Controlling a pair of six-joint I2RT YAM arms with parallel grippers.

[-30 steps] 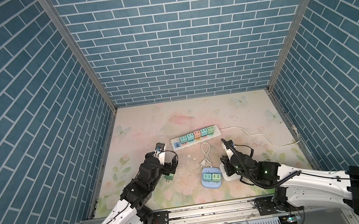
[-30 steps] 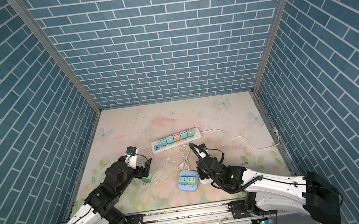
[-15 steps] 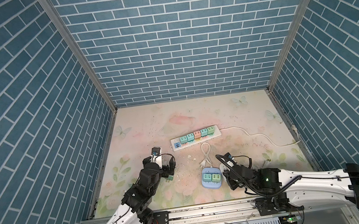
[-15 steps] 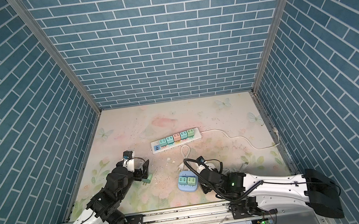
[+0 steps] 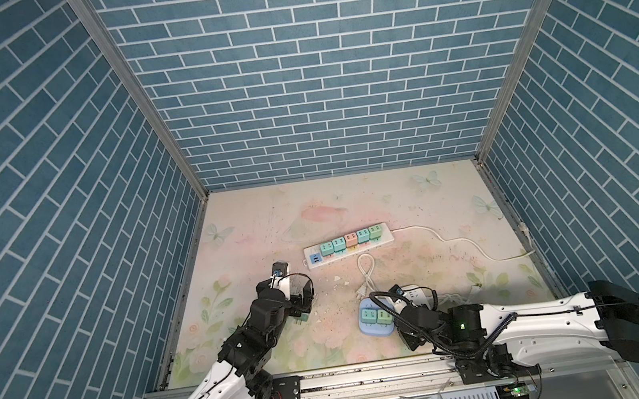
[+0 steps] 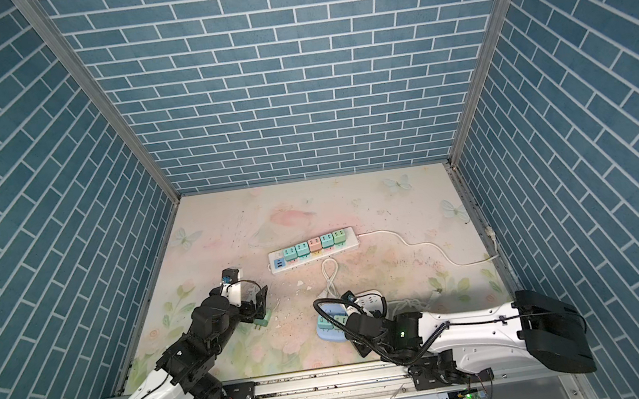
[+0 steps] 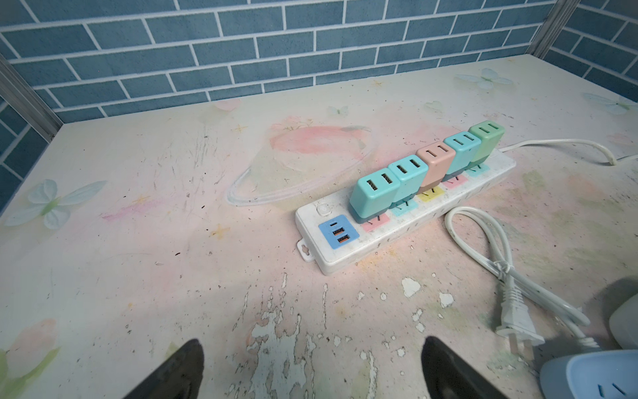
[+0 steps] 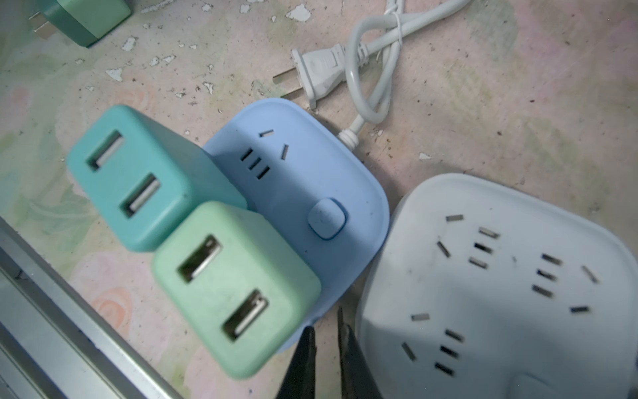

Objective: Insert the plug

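Left gripper (image 5: 302,295): jaws fully spread, empty, over near-left of table (image 5: 393,199); green plug (image 5: 302,319) lies just beside jaws.
Likely step: pick-up. Lower jaws astride plug body, close on flat sides, keep prongs clear.
Right gripper (image 8: 326,331): jaws closed, nothing held, above gap between white socket block (image 8: 483,276) and blue socket block (image 8: 303,165); blue block shows one free outlet.
Plug: small rounded green cube, darker base, metal prongs, lying on side.
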